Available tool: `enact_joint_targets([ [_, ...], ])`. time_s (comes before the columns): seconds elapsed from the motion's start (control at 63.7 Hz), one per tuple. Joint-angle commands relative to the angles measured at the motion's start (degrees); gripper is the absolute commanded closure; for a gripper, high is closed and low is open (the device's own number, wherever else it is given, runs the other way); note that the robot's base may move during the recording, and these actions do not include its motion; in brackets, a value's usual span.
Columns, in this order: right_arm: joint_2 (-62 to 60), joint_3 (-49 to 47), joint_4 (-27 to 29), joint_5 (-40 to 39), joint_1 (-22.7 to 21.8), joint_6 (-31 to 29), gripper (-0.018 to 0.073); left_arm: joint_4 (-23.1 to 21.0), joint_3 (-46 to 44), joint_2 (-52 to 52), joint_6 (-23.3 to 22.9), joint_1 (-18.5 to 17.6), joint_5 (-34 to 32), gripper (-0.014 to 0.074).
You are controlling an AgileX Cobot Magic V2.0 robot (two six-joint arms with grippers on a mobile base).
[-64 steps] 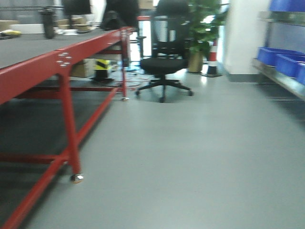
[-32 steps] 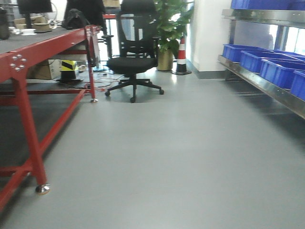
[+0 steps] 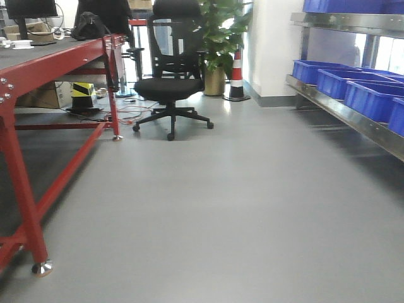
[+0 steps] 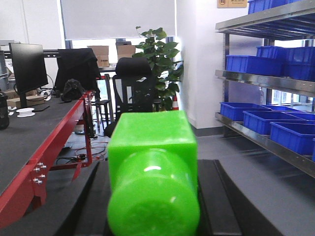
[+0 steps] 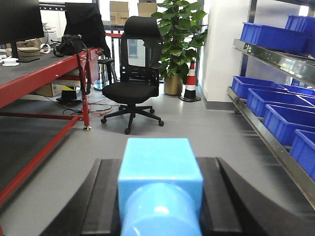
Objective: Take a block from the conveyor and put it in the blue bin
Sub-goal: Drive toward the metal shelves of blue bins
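Smooth grey floor (image 3: 252, 208); left hand (image 4: 153, 209) clamps glossy green block (image 4: 151, 142), right hand (image 5: 160, 209) clamps blue block (image 5: 160, 162).

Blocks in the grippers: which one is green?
The green block sits in the left gripper; the right gripper holds a light blue block.

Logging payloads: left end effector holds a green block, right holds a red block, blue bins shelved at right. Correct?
One error: the right end effector holds a light blue block, not red, per the right wrist view. The left end effector holds the green block; blue bins are shelved at right.
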Motion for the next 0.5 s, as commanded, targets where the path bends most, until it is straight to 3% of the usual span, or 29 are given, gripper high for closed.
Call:
enact_joint_targets([
  [0.0,-0.38,-0.31,-0.13,-0.89,-0.20,-0.31,0.0721,-0.55,0.10,-0.14,0.04,0.09,-0.78,0.0707],
  [0.486,-0.38,-0.31,-0.13,-0.89,-0.20,-0.31,0.0721,-0.55,0.10,-0.14,0.04,0.09,-0.78,0.0707],
])
